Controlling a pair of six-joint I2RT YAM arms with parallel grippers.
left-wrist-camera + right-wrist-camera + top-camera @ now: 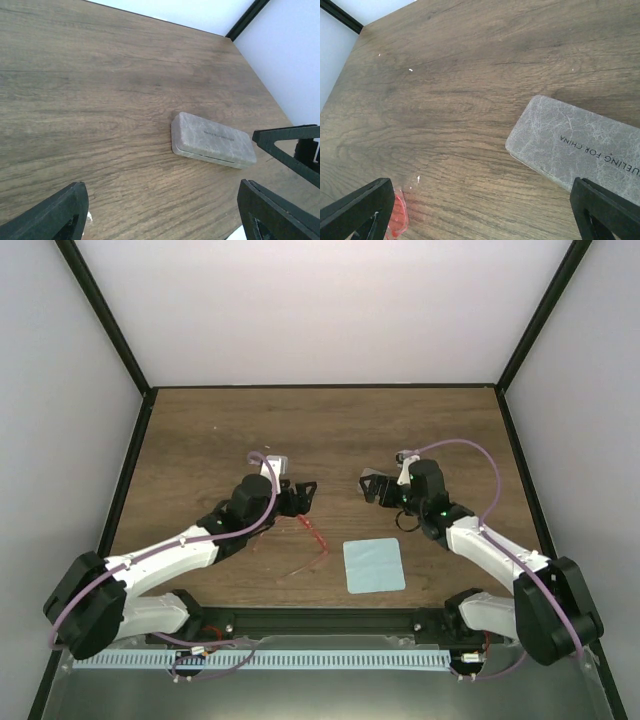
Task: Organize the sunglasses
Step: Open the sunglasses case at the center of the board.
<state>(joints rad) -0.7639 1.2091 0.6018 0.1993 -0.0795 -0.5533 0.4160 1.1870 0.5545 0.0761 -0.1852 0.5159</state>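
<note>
The sunglasses (314,534), thin and red-framed, lie on the wooden table just in front of my left gripper (307,497). One red lens (397,219) shows by the left finger in the right wrist view. My left gripper (162,216) is open with only bare wood between its fingers. A closed grey case (212,139) lies further ahead of it. My right gripper (372,487) hovers over that case (577,146). It (480,220) is open wide and holds nothing. The case's near edge runs under its right finger (605,212).
A pale blue square cloth (374,565) lies flat near the table's front edge, right of the sunglasses. A black frame (320,388) and white walls bound the table. My right gripper's black fingers (287,145) show beside the case in the left wrist view.
</note>
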